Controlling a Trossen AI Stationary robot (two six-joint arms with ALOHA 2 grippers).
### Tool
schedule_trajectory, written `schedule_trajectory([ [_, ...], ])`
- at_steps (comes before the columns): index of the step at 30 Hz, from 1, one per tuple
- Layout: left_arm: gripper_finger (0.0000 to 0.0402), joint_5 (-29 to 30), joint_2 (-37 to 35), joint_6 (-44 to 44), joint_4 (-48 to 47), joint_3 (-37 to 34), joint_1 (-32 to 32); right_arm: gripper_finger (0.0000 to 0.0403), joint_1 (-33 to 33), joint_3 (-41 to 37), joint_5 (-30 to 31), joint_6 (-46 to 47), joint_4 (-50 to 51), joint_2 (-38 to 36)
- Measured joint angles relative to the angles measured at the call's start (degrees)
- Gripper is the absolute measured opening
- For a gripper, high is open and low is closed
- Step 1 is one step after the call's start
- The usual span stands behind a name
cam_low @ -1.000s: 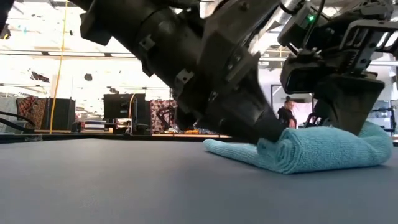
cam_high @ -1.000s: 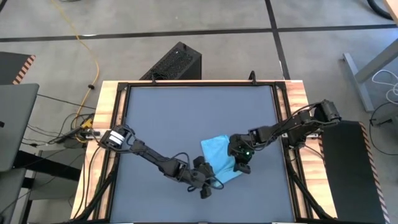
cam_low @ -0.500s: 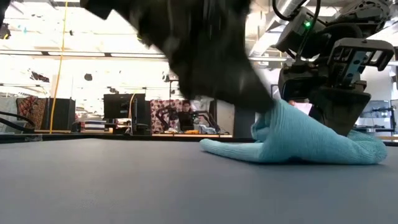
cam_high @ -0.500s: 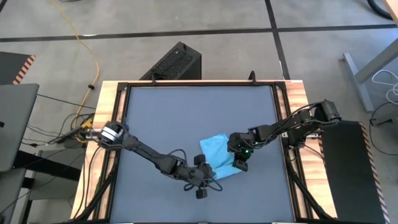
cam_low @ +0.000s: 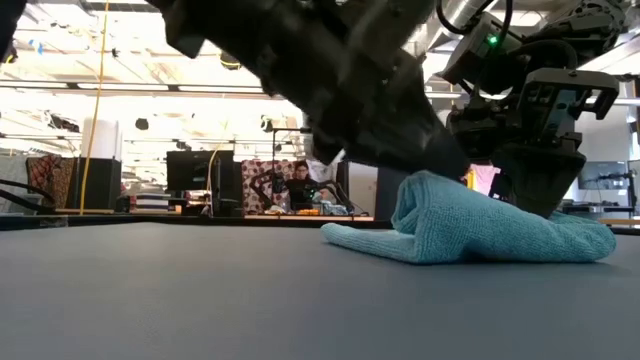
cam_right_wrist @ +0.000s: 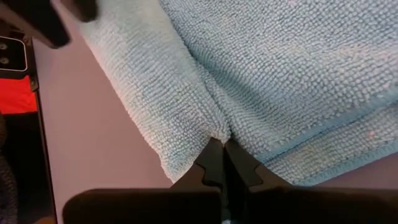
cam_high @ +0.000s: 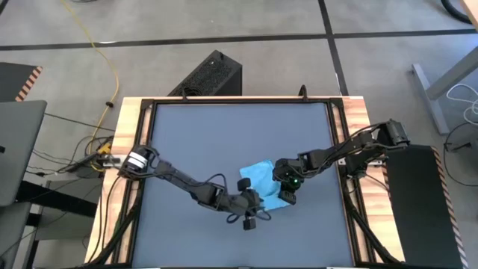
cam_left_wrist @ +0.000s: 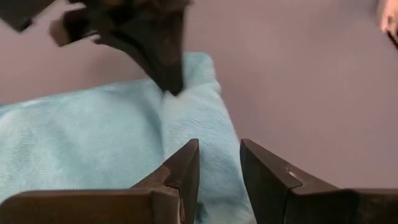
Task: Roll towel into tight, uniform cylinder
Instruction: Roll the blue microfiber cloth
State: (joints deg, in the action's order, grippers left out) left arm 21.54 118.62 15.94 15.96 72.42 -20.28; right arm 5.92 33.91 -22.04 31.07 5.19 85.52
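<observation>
The towel (cam_high: 263, 181) lies on the dark grey tabletop (cam_high: 224, 142), right of centre toward the near side, partly rolled, with a raised fold at its left end and a flatter tail running right. The left gripper (cam_left_wrist: 217, 171) sits at the towel's near edge, its fingers a little apart with blue cloth showing between them; I cannot tell whether they actually hold it. The right gripper (cam_right_wrist: 222, 163) is closed, pinching a pucker of towel at its right end. Beyond the table a person (cam_low: 298, 185) sits at a desk among monitors, and a yellow cable (cam_high: 104, 60) trails across the grey floor.
</observation>
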Motion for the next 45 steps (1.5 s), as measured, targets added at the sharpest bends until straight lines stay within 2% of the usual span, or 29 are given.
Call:
schedule_trajectory([
  [8,0.0108,-2.1,0.5,5.4,-2.6,0.2,2.3,0.0018,0.1,0.0,-0.1,-0.9,0.0,0.0],
  [16,0.0103,-4.7,0.5,7.4,-6.6,0.2,1.7,0.0045,0.0,0.0,-0.3,-0.9,0.0,0.0],
  [26,0.0077,-4.8,0.8,8.4,-7.9,0.2,1.3,0.0051,-0.5,0.0,-0.5,1.3,0.0,0.0],
  [31,0.0065,-6.2,5.8,11.0,-0.9,0.2,1.2,0.0051,-0.5,-0.1,-0.7,1.5,0.2,0.0],
  [37,0.0043,-6.9,6.0,11.4,-0.8,0.2,1.3,0.0052,-2.1,-0.1,-2.9,1.6,1.5,-0.6],
  [40,0.0029,-7.5,5.8,11.0,-2.1,0.2,1.3,0.0052,-3.1,-0.1,-4.9,1.1,3.8,-2.2],
  [45,0.0006,-8.1,5.8,12.1,-3.7,0.2,1.1,0.0052,-4.5,-0.1,-4.7,-0.6,6.8,-6.9],
])
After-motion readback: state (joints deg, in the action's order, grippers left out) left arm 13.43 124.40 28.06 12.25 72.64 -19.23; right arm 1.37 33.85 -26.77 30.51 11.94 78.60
